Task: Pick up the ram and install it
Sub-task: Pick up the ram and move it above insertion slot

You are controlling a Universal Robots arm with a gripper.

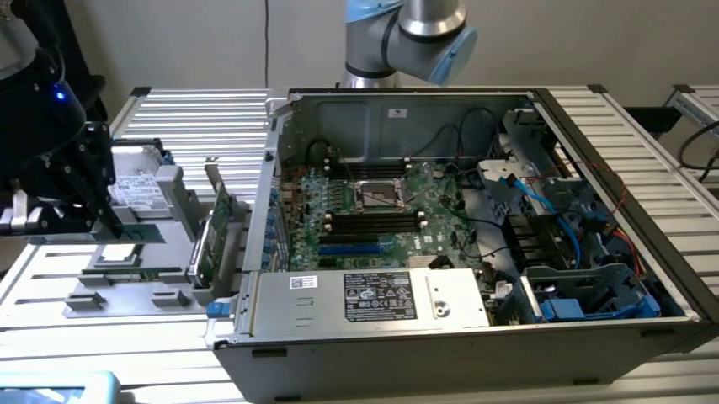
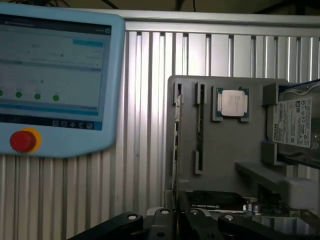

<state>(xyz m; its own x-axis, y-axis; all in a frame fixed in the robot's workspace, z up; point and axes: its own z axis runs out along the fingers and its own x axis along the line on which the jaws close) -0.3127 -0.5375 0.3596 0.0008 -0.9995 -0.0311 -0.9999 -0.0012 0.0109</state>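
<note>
Green ram [image 2: 176, 145] pinched edge-on in the nearly shut hand [image 2: 178, 220], at the grey tray [image 2: 225, 150] near the table [image 1: 191, 118] edge on the exterior view's left. Risk: thin grip lets it tilt or slip, and skewed it could miss the slot [image 1: 371, 220] or clip the case [image 1: 450, 337] wall.

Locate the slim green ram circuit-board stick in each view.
Exterior view: the ram at the tips of the black gripper, by the grey slotted holder tray, at the exterior view's left.
Wrist view: the ram edge-on at the gripper, tray behind.
Shared landmark: the tray.
</note>
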